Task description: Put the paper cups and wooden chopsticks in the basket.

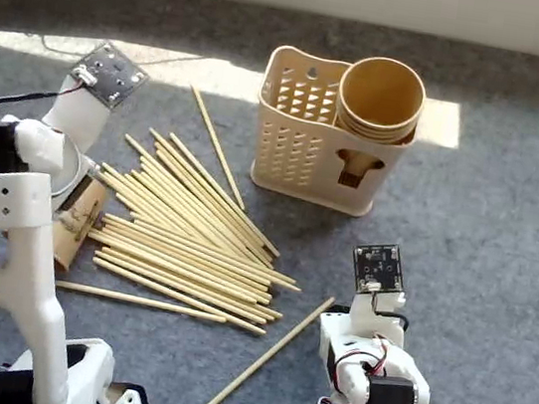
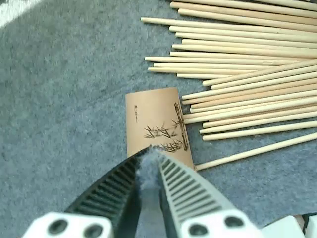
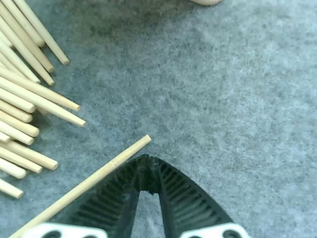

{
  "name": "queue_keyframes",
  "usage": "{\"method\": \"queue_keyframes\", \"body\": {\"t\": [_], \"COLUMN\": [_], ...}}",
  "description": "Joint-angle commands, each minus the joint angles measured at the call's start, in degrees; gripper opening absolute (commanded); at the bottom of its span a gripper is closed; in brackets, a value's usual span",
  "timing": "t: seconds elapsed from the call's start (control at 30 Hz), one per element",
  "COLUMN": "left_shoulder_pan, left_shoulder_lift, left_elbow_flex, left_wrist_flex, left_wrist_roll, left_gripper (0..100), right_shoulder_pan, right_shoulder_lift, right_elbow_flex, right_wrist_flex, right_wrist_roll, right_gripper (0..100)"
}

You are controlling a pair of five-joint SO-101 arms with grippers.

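Observation:
A cream slotted basket (image 1: 302,146) stands at the back centre with stacked paper cups (image 1: 380,99) in its right end. One printed paper cup (image 2: 157,124) lies on its side on the carpet beside the chopstick pile (image 1: 185,230). My left gripper (image 2: 148,151) is shut, its tip over that cup's near rim, with nothing seen between the fingers. My right gripper (image 3: 145,159) is shut just above the carpet, next to the end of a lone chopstick (image 3: 84,186), which also lies diagonally in the high view (image 1: 262,362).
Grey carpet covers the floor. Single chopsticks lie apart from the pile, one slanting toward the basket (image 1: 215,144) and one flat near the left arm's base (image 1: 135,300). Open carpet stretches right of the basket and around the right arm (image 1: 370,377).

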Motion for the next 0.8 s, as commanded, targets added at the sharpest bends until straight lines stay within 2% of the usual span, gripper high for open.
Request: {"method": "queue_keyframes", "body": {"t": [0.0, 0.17, 0.27, 0.37, 0.77], "left_shoulder_pan": [-6.4, -17.5, -23.5, -26.3, -31.2], "left_shoulder_lift": [-2.0, -2.0, -2.0, -2.0, -1.9], "left_elbow_flex": [-1.9, -0.2, 2.2, 6.5, 29.6], "left_wrist_flex": [3.2, 3.1, 3.1, 1.1, -32.6], "left_wrist_roll": [3.3, 11.3, 12.4, 12.4, 12.5], "left_gripper": [7, 23, 23, 23, 24], "right_shoulder_pan": [0.6, 0.6, 0.6, 0.6, 0.6], "right_shoulder_lift": [-0.3, -0.3, -0.3, -0.3, -0.3], "right_elbow_flex": [5.6, 5.6, 5.6, 5.6, 5.6], "right_wrist_flex": [0.6, 0.6, 0.6, 0.6, 0.6], "right_wrist_roll": [0.0, 0.0, 0.0, 0.0, 0.0], "right_gripper": [0.5, 0.5, 0.5, 0.5, 0.5]}}
